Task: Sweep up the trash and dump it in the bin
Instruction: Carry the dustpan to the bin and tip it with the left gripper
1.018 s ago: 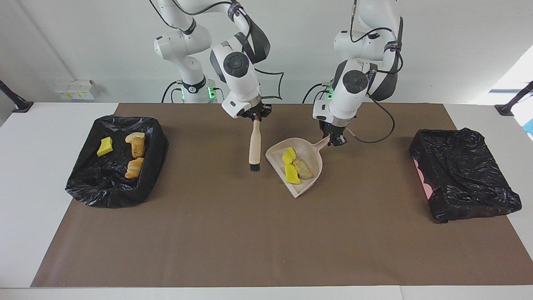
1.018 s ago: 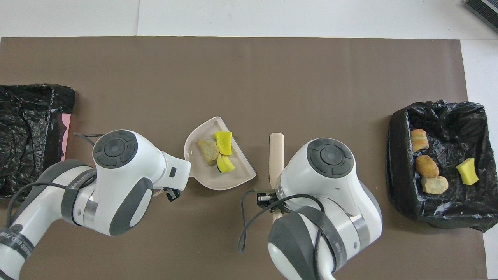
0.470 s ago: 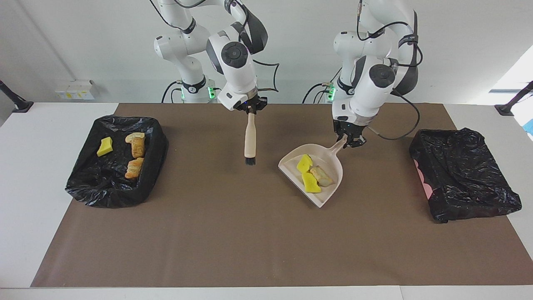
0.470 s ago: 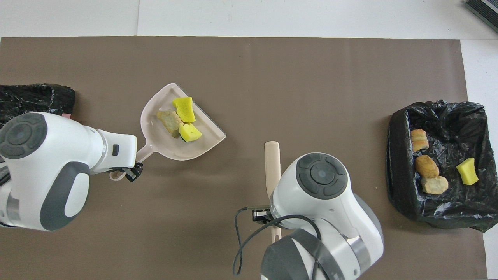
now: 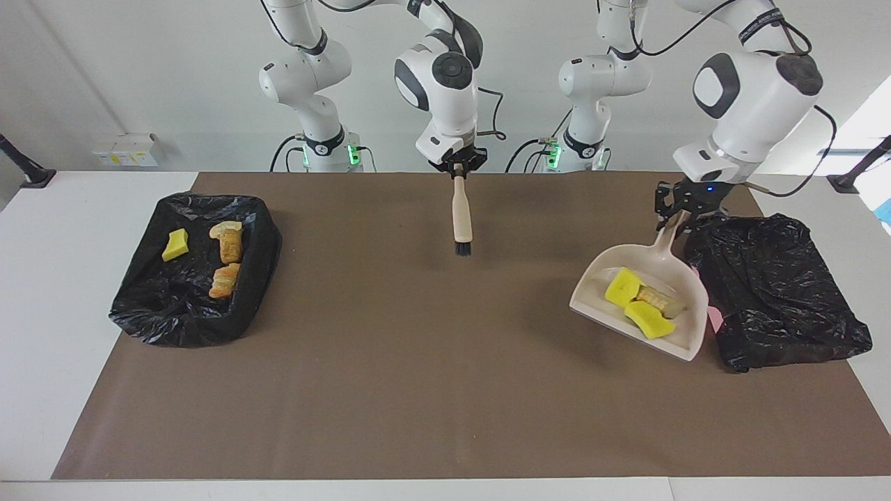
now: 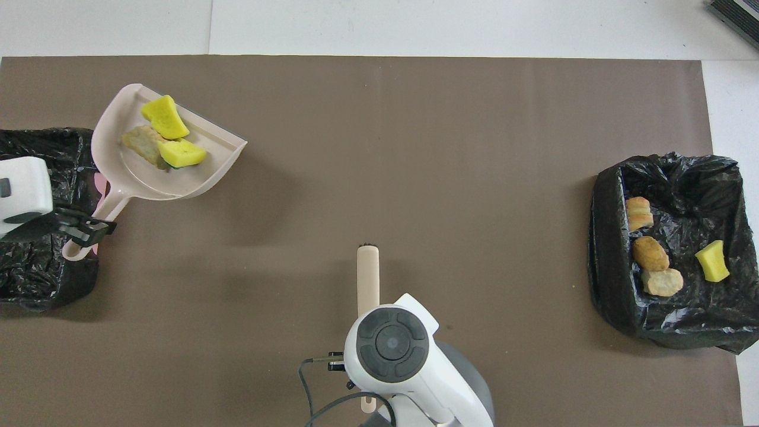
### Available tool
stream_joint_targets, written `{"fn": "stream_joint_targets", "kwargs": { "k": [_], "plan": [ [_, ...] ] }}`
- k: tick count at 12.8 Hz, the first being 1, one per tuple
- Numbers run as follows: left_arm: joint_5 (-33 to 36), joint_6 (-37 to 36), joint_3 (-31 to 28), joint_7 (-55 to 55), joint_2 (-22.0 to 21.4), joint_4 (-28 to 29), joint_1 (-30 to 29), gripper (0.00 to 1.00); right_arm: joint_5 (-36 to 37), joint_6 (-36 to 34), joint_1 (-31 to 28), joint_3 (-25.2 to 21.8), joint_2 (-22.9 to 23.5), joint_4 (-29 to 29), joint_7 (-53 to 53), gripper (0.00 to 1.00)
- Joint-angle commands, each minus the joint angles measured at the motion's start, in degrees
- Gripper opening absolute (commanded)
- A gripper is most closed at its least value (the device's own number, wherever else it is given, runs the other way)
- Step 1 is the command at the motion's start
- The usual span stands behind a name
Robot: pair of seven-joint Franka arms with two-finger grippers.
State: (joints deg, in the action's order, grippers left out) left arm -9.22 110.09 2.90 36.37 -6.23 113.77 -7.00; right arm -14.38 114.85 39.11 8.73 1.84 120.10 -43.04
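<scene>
Right now my left gripper (image 5: 679,214) is clamped on the handle of the beige dustpan (image 5: 686,327), which I hold up in the air beside the bin (image 5: 786,292) at my left arm's end of the table (image 5: 418,390). The bin is lined with a crumpled black bag. The pan hangs over the brown mat (image 5: 390,362) just beside that bin's edge, its handle end raised toward the bin and its open mouth pointing away from it, toward the middle of the mat. From above the handle tip (image 6: 71,252) and my left gripper (image 6: 89,226) sit over the bin's rim.

In the pan lie three pieces of trash, bunched together: one yellow sponge piece (image 5: 621,287), a second yellow sponge piece (image 5: 649,321) touching it, and a tan bread chunk (image 5: 661,300) tucked against both on the handle side.

My right gripper (image 5: 459,165) is clenched on the handle of the brush (image 5: 462,219), which is held roughly level over the mat, pointing away from me, well apart from the left-hand bin, with its dark bristles at the far end and off the mat.

The rest of the trash sits in the other bin (image 5: 139,313), the black-lined one at my right arm's end of the table, far from the first bin. Inside it I count a yellow piece (image 5: 175,244) and three bread chunks (image 5: 228,245), the chunks stacked in a line along the bin's inner side and the yellow piece apart from them.
</scene>
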Motion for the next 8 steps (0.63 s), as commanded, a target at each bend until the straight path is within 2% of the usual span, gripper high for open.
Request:
{"fn": "stream_joint_targets", "kwargs": {
  "k": [1, 3, 5, 8],
  "plan": [
    [-4.91, -1.46, 0.70, 1.07, -0.01, -2.06, -7.74, 0.00, -0.03, 3.88, 3.42, 0.06, 6.06, -2.06, -3.63, 0.00],
    [-5.81, -1.90, 0.53, 5.27, 0.96, -4.60, -12.41, 0.00, -0.12, 5.46, 5.26, -0.03, 8.79, -2.50, -3.37, 0.00],
    [-5.11, -1.81, 0.35, 8.18, 1.13, -4.96, -15.84, 0.00, -0.21, 7.14, 5.45, 0.06, 9.50, -2.15, -2.84, 0.00],
    [2.07, -1.64, -0.62, 13.18, 1.49, -6.27, -19.27, 0.00, -1.44, 7.14, 5.36, 0.06, 9.59, -2.24, -2.58, 0.00]
  ]
}}
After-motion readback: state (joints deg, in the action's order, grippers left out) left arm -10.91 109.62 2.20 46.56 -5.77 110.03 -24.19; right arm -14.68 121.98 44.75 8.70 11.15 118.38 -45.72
